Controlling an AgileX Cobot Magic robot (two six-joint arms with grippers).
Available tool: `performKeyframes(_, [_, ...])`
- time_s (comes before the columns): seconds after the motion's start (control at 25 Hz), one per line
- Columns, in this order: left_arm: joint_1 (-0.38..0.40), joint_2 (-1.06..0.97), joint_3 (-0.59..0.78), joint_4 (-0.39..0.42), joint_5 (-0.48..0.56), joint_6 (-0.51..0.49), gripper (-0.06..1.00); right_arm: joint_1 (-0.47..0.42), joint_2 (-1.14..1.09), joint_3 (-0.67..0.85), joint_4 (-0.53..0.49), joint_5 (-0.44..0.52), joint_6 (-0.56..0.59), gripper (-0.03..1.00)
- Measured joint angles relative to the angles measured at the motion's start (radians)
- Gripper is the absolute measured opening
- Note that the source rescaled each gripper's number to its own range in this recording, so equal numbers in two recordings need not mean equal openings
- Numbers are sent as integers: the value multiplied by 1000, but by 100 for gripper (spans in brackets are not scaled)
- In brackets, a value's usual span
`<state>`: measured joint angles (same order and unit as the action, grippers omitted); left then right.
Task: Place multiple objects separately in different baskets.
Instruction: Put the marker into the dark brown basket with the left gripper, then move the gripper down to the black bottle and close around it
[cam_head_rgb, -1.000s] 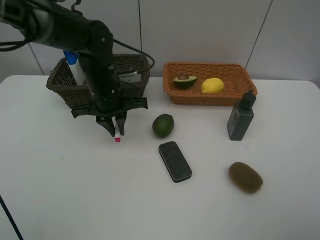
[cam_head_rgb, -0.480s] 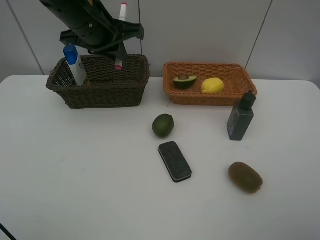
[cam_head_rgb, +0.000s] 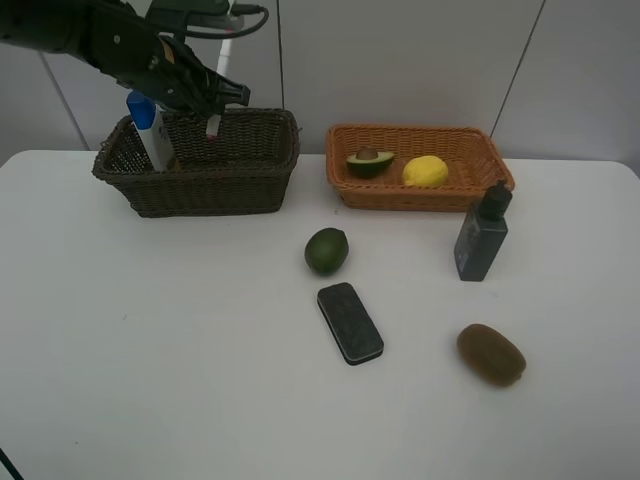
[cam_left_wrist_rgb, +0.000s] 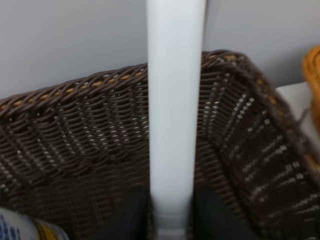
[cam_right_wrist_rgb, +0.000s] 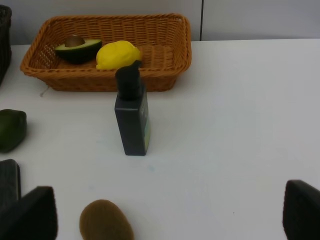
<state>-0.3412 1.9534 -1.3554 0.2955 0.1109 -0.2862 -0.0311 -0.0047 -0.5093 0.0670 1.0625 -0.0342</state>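
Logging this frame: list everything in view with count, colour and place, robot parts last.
table: 1, white, under everything
dark brown basket: 1, dark brown wicker, back left
orange basket: 1, orange-tan wicker, back right
white bottle: 1, white with blue cap, leaning in the dark brown basket
marker: 1, white, held over the dark brown basket
avocado half: 1, green, in the orange basket
lemon: 1, yellow, in the orange basket
lime: 1, green, table centre
eraser: 1, black, in front of the lime
dark grey bottle: 1, upright before the orange basket
kiwi: 1, brown, front right
left gripper: 1, black, shut on the marker
right gripper: 1, black, open
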Motion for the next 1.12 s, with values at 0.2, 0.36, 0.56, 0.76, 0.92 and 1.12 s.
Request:
performKeyframes(0.2, [0,34,0,18,-33,3,93,0,0,0,0,0,0,100])
performKeyframes(0.36, [0,4,0,8,-25,-7,99,0,0,0,0,0,0,100])
performKeyframes(0.56, [0,-129,0,-83,208,-48,100,0,0,0,0,0,0,100])
performKeyframes(0.76, [0,-286,0,-170,685,-51,100,0,0,0,0,0,0,100])
performKeyframes(0.92, [0,-345,0,-167,1018,-50,100,0,0,0,0,0,0,100])
performKeyframes(1.12, [20,-375,23,-135,1084,-12,100,0,0,0,0,0,0,100])
